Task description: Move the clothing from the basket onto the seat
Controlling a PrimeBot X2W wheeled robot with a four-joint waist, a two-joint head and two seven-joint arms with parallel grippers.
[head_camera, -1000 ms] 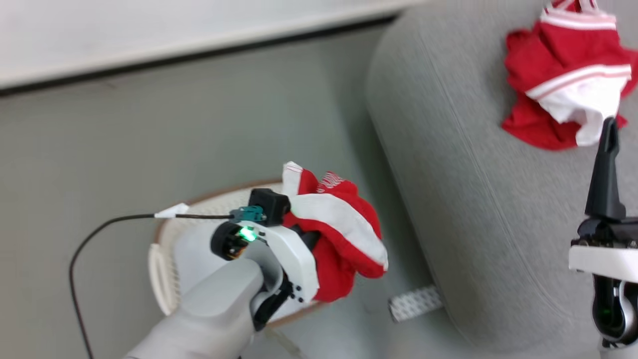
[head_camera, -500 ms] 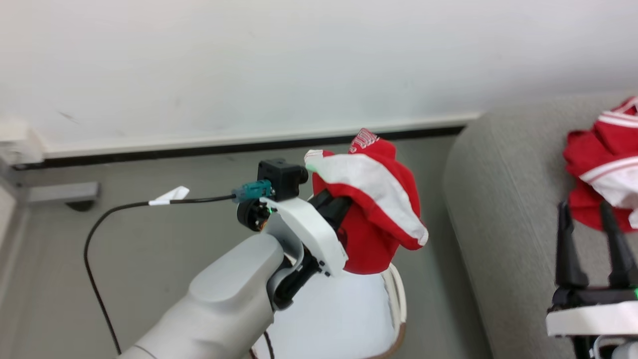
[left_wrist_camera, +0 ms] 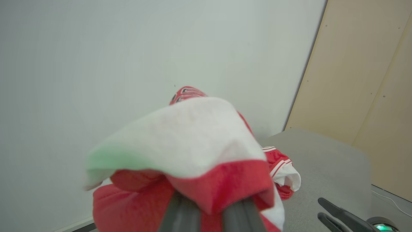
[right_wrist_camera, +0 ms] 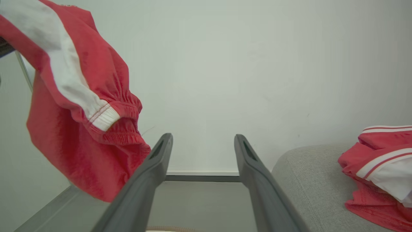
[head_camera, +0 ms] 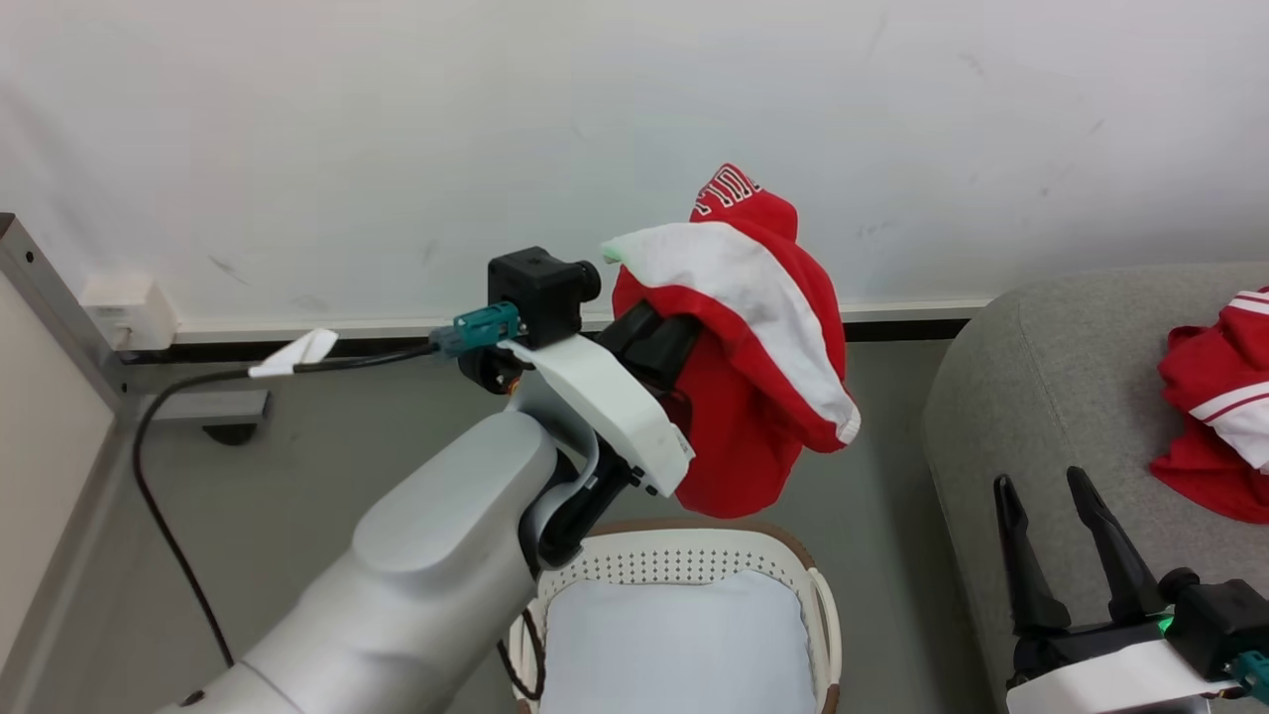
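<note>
My left gripper (head_camera: pixel 662 347) is shut on a red-and-white piece of clothing (head_camera: pixel 758 387), which hangs in the air above the far rim of the cream basket (head_camera: pixel 694 563). The cloth drapes over the fingers (left_wrist_camera: pixel 180 214) and hides their tips. Inside the basket only the pale liner pad (head_camera: pixel 674 645) shows. Another red-and-white garment (head_camera: pixel 1219 412) lies on the grey seat (head_camera: pixel 1041 377) at the right. My right gripper (head_camera: pixel 1041 481) stands open over the seat's near edge with nothing between its fingers; in the right wrist view (right_wrist_camera: pixel 203 138) the held clothing (right_wrist_camera: pixel 74 116) hangs to its left.
A white wall with a dark baseboard (head_camera: pixel 892 327) runs behind. A black cable (head_camera: pixel 149 486) loops from my left wrist over the grey floor. A beige panel (head_camera: pixel 40 426) and a small wall box (head_camera: pixel 129 307) stand at the left.
My left gripper has risen from over the basket with the clothing in it. The head camera has tilted up, so the wall now shows. The right gripper stays open.
</note>
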